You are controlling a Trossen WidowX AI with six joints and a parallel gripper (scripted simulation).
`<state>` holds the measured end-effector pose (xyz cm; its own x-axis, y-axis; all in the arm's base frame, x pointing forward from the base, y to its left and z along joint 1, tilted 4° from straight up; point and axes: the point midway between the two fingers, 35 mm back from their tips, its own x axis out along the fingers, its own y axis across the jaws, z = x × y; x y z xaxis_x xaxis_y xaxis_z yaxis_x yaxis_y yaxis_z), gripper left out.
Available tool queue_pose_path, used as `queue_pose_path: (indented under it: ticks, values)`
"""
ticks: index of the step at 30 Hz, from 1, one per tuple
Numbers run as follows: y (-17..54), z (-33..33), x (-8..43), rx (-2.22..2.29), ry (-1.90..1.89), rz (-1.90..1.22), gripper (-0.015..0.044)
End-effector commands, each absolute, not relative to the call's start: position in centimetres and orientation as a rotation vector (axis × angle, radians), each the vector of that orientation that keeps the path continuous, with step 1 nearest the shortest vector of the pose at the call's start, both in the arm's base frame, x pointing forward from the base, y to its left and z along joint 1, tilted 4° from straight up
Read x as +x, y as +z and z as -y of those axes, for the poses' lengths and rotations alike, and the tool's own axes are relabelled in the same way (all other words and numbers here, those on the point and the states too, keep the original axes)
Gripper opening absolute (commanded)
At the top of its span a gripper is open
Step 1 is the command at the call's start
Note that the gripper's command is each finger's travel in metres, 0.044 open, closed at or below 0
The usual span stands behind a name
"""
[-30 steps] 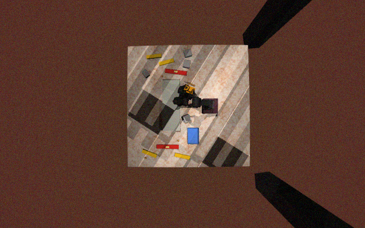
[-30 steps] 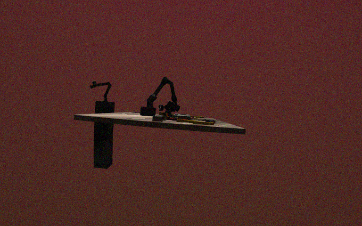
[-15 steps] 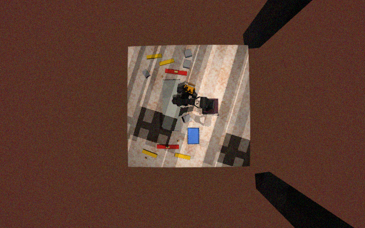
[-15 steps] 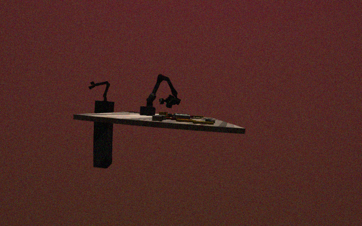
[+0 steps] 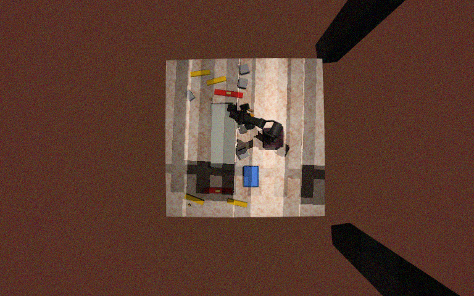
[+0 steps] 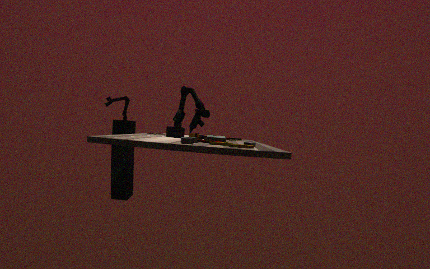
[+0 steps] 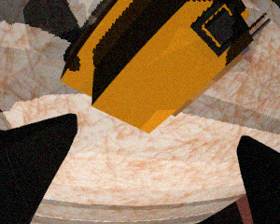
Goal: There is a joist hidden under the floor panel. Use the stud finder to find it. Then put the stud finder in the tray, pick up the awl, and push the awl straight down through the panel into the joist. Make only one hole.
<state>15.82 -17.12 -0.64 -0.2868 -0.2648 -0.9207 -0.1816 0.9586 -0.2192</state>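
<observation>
The orange and black stud finder [image 5: 250, 113] [image 6: 194, 135] [image 7: 154, 84] rests on the table, partly under the arm in the top view. It is just right of the pale floor panel [image 5: 218, 139] [image 6: 218, 137]. My gripper [image 6: 191, 130] [image 7: 161, 133] is open and empty. It is tilted and a little above the stud finder, whose near end shows just beyond the fingertips in the wrist view. The blue tray [image 5: 254, 180] holds nothing that I can see. I cannot make out the awl. The joist is hidden, and I see no hole in the panel.
A red level [image 5: 220, 92] lies above the panel in the top view, another red level [image 5: 226, 190] below it. Yellow strips [image 5: 200, 73] [image 5: 237, 202] and grey blocks [image 5: 244, 69] [image 5: 242, 83] lie farther out. A grey piece [image 5: 242, 153] lies between panel and tray. Shadows cross the table.
</observation>
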Motion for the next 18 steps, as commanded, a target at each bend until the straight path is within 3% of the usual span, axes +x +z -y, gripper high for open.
queue_pose_path:
  ticks: [1,4,18]
  values:
    - [-0.61,17.92,17.23,0.223,-0.316,-1.425,0.0440]
    - [0.04,18.51,17.74,0.356,-0.365,-1.278,0.0440]
    - [-0.06,18.51,17.75,0.356,-0.365,-1.278,0.0440]
